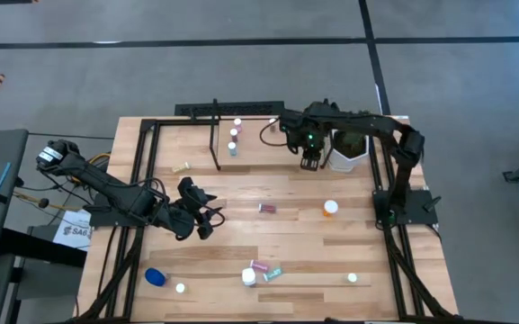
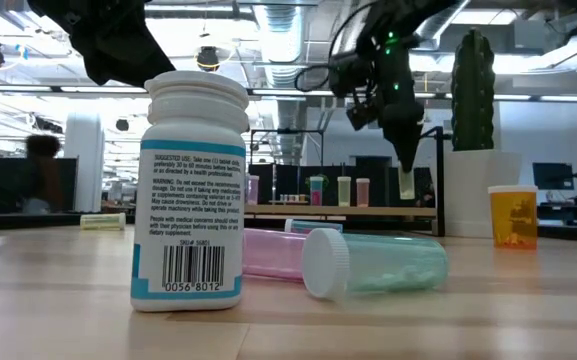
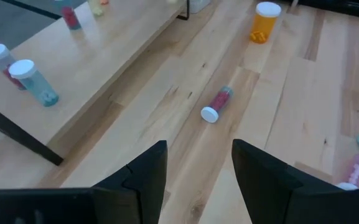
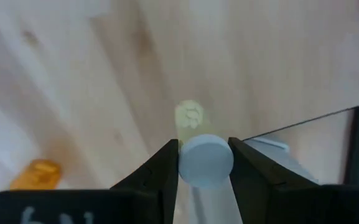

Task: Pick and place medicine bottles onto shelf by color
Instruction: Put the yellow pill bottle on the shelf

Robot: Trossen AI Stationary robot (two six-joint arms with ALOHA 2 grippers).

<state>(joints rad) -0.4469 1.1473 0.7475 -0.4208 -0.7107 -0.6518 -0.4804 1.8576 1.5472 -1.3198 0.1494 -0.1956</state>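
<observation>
The right gripper (image 4: 204, 163) clamps a yellow-green vial (image 4: 199, 155) by its white cap, its body mostly hidden below over the shelf (image 1: 268, 148), while the left gripper (image 3: 198, 171) hangs half-open above the bench (image 1: 295, 247).

White-capped bottle (image 2: 192, 190), label: barcode digits "0056 8012", heading "SUGGESTED USE"; smaller print partly legible.

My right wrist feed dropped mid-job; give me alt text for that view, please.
The right gripper has its two dark fingers around the white cap of a yellow-green bottle, seen from above against the light wood below. An orange bottle lies off to one side, and thin black rods cross nearby.
</observation>
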